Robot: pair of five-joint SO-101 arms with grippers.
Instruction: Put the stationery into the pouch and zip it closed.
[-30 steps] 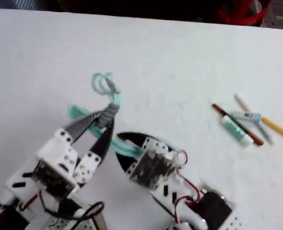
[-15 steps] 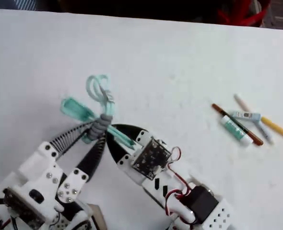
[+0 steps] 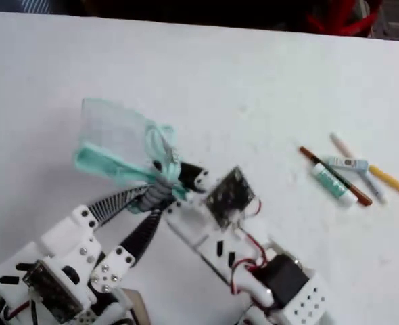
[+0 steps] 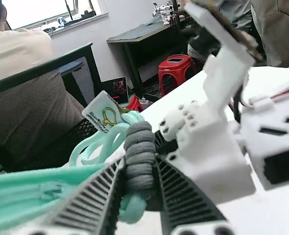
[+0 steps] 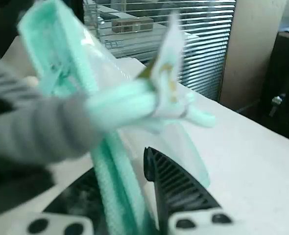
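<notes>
The pouch (image 3: 115, 139), clear with a mint-green zip edge, is at the near-left part of the white bench (image 3: 253, 81). It sits just beyond the 2 arms, with its clear body tilted up towards the far side. From one end of the zip edge comes a looped mint cord (image 4: 98, 144). The cord carries a small white tag (image 4: 103, 116) and a grey sleeve (image 4: 139, 159) wound around it.

The left tool (image 3: 155, 198) is clenched on the grey sleeve. In the left wrist view, its 2 ribbed black fingers (image 4: 181, 193) press the sleeve from both sides, and the cord loops stand up just behind them.

The right tool (image 3: 184, 174) is right beside the left one, at the same end of the pouch, and touches or nearly touches the cord. In the right wrist view the mint zip edge runs down close along it, with the cord and tag crossing above. I cannot tell whether this tool is clenched or released.

The stationery (image 3: 348, 164) lies in a loose bundle on the bench far off to the right, well apart from the pouch and both arms. It includes a brown pen (image 3: 311, 156), a white and green tube (image 3: 331, 181) lying along the pen, and a yellow pencil (image 3: 394, 183) at the outer side. None of these items is in the pouch.
</notes>
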